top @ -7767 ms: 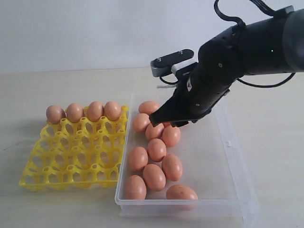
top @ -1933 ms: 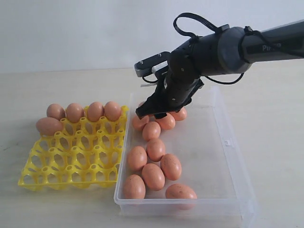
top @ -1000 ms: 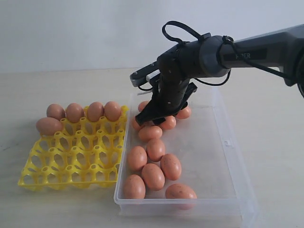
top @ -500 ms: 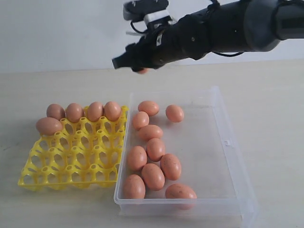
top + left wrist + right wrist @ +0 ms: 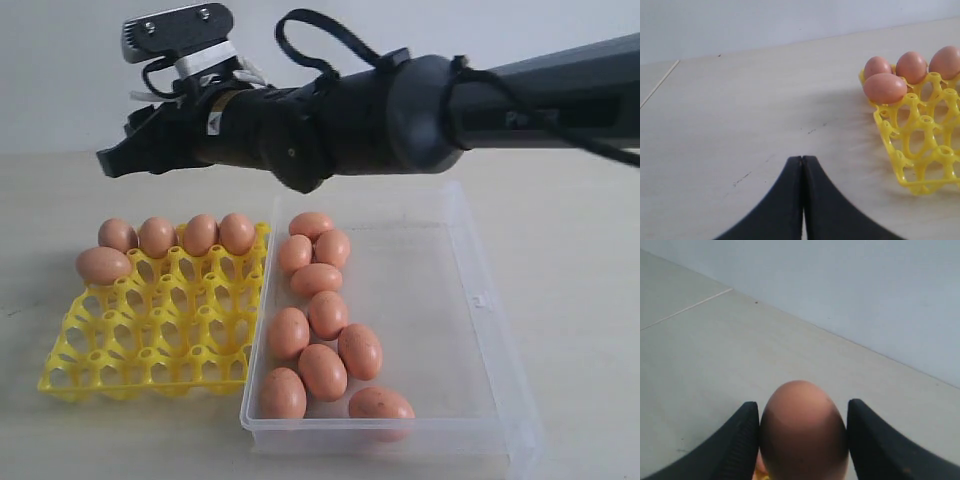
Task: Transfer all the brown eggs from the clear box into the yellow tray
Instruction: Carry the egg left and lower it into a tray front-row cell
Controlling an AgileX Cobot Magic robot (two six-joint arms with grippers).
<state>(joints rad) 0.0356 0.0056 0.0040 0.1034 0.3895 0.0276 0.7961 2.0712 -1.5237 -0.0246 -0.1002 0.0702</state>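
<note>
A brown egg (image 5: 802, 430) fills the gap between the black fingers of my right gripper (image 5: 803, 426), which is shut on it. In the exterior view that gripper (image 5: 112, 162) hangs in the air over the back left of the yellow tray (image 5: 150, 340), and the held egg does not show there. Four eggs line the tray's back row (image 5: 179, 235) and another egg (image 5: 103, 265) lies at its left edge. Several brown eggs (image 5: 316, 315) lie in the left half of the clear box (image 5: 440, 300). My left gripper (image 5: 802, 160) is shut and empty, low over bare table left of the tray (image 5: 920, 150).
The long black right arm (image 5: 420, 105) stretches across above the box's back wall and the tray. The right half of the box holds no eggs. Pale tabletop (image 5: 730, 110) lies all around, with a white wall behind.
My right gripper has swung left with the egg, from above the box's back edge to above the tray's back left. One egg in the box has rolled left against the others.
</note>
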